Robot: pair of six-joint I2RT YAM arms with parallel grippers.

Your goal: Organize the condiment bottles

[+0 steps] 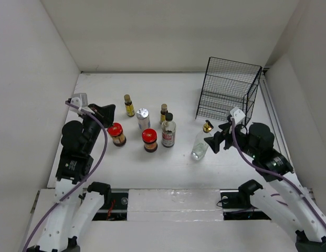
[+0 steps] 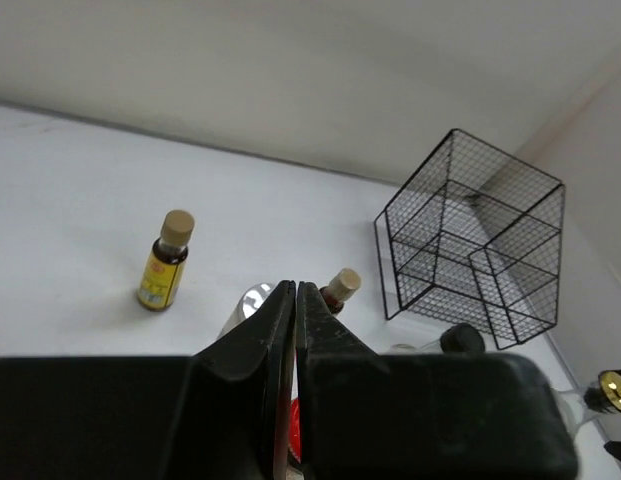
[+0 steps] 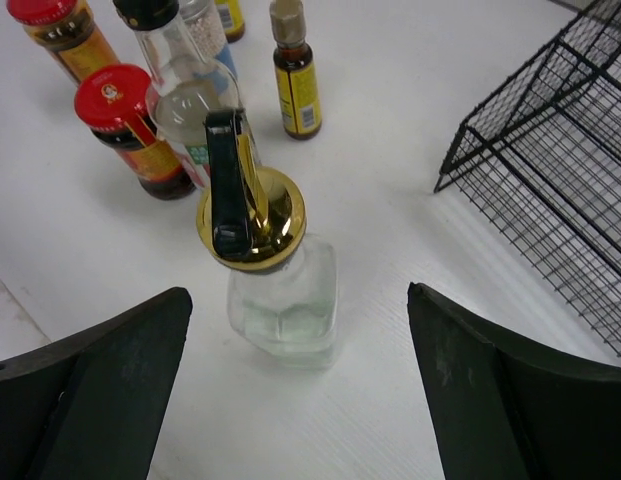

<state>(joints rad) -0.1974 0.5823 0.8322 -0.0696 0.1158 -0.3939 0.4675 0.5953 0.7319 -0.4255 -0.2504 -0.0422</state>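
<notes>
Seven condiment bottles stand mid-table: a yellow-labelled bottle, a silver-lidded white jar, a second yellow-labelled bottle, a black-capped sauce bottle, two red-lidded jars and a gold-capped clear bottle. My right gripper is open just right of the clear bottle. In the right wrist view the clear bottle stands upright, untouched, in the wide gap of the right gripper. My left gripper is shut and empty, left of the group, above the table.
A black wire rack stands at the back right, close behind the right gripper; it also shows in the left wrist view and the right wrist view. White walls enclose the table on three sides.
</notes>
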